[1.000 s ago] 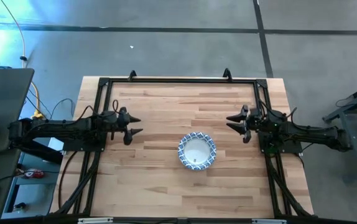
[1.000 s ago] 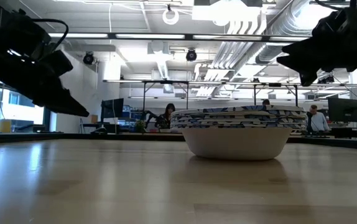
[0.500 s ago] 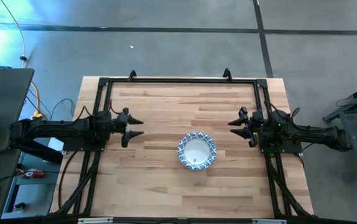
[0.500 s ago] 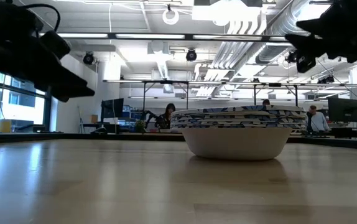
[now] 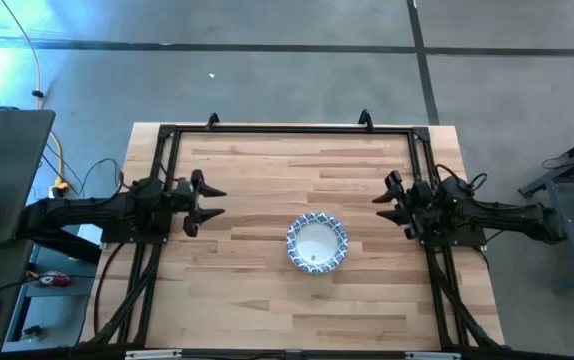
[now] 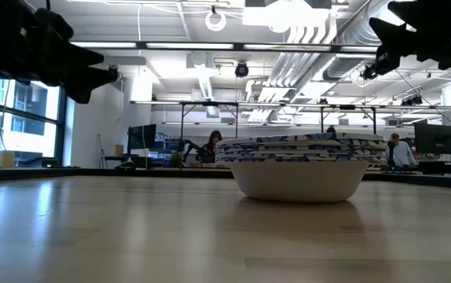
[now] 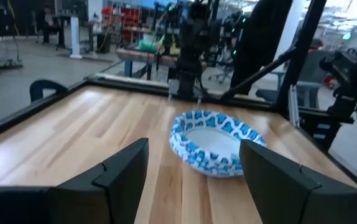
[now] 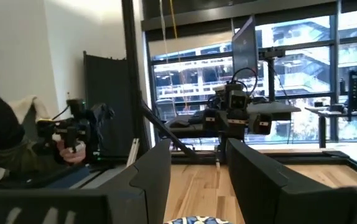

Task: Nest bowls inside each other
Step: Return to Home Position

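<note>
The bowls (image 5: 317, 243) sit nested in one stack near the table's middle, white inside with blue-and-white rims. The low view shows several rims layered over the lowest bowl (image 6: 299, 179), whose base rests on the wood. My left gripper (image 5: 217, 201) hangs open in the air to the left of the stack; its wrist view shows the stack (image 7: 214, 142) ahead, past the open left gripper (image 7: 194, 147). My right gripper (image 5: 379, 200) is open in the air to the right of the stack. In its wrist view only a sliver of rim (image 8: 194, 219) shows below the right gripper (image 8: 198, 146).
Bare wood surrounds the stack on all sides. A black frame (image 5: 287, 129) runs along the table's far edge and sides. People sit at desks in the room beyond (image 6: 212, 146). A person's hand (image 8: 73, 152) shows off the table in the right wrist view.
Both grippers have risen, the left almost in place and the right drawing back from the stack toward the table's right edge. The left one has tipped from a downward slant to about level. The stack has not moved.
</note>
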You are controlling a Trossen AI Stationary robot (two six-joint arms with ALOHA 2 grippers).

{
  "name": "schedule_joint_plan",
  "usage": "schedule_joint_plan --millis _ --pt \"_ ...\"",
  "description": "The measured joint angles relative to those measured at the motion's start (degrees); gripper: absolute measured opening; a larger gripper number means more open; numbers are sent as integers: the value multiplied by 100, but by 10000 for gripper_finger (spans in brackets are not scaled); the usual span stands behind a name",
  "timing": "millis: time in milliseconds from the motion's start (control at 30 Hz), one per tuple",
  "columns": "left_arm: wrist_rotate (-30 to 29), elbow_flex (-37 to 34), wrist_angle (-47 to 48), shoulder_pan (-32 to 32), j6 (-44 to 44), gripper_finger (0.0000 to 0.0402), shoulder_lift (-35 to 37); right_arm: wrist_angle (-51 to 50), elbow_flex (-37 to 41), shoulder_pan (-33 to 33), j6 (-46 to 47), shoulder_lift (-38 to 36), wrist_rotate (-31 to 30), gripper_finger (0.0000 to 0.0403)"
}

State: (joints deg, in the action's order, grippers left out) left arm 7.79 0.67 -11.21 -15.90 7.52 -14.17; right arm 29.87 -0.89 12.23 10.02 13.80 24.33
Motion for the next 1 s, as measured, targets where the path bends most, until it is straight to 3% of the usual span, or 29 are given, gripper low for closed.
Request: schedule_joint_plan --millis 200,433,767,1000 --pt "18 0 -3 0 32 241 286 -112 0 0 404 -2 380 146" --pt "10 0 0 0 133 241 351 -559 0 0 681 0 211 146" --pt "-159 0 -5 0 154 241 350 -770 0 11 -447 0 -447 129" --pt "-200 0 -21 0 193 241 350 -781 0 13 -455 -2 -489 118"
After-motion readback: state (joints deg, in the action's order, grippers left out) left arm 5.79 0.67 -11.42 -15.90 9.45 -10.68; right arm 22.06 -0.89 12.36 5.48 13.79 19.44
